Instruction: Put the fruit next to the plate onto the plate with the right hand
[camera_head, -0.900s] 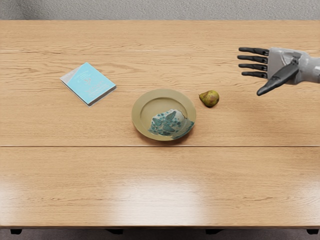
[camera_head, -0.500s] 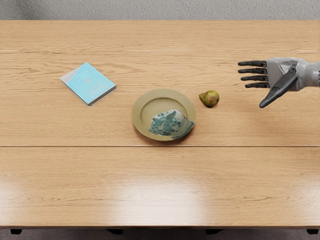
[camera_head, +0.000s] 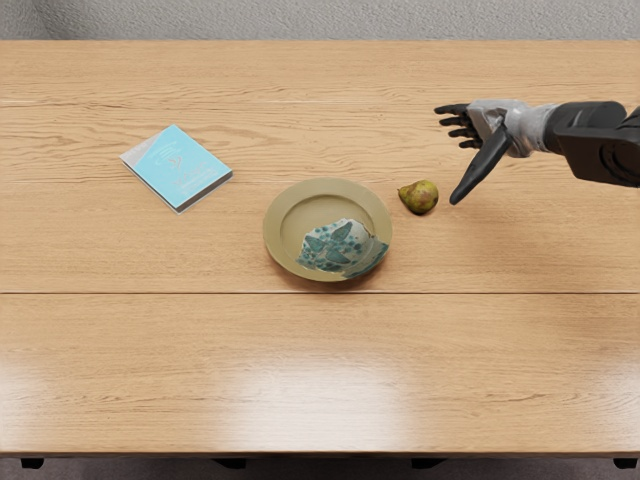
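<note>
Barely begun: on step 1 of 4, the reach. No grasp yet on the pear, lying on the counter just right of the plate, clear of its rim. Right hand farther right of the plate, past the pear, with fingers spread wide, holding nothing. Left to do: grasping, carrying, setting down on the plate.
</note>
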